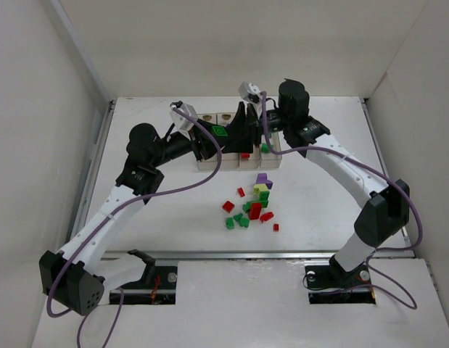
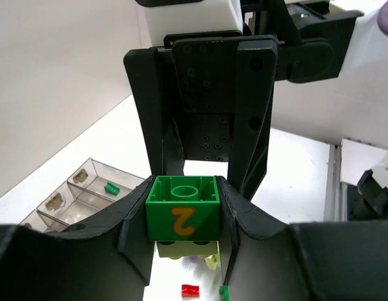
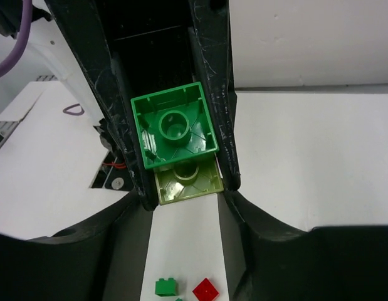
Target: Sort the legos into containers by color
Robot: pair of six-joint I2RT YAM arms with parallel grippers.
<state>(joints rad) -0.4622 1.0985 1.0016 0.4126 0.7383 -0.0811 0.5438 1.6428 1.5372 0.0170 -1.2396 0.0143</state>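
My left gripper point(image 2: 183, 216) is shut on a green lego marked "2" point(image 2: 183, 213), held in the air. A pale yellow-green lego point(image 3: 187, 183) is stuck to it. My right gripper point(image 3: 184, 202) faces the left one, open, its fingertips flanking the pale lego's sides with a little gap. Both grippers meet over the containers point(image 1: 208, 164), a row of clear bins. One bin holds a small green lego point(image 2: 111, 187). More legos point(image 1: 253, 206) in red, green, purple and pale yellow-green lie loose on the table in front of the bins.
A red lego point(image 3: 206, 290) and a green one point(image 3: 167, 287) lie on the table below the grippers. White walls enclose the table on three sides. The arm bases sit at the near edge.
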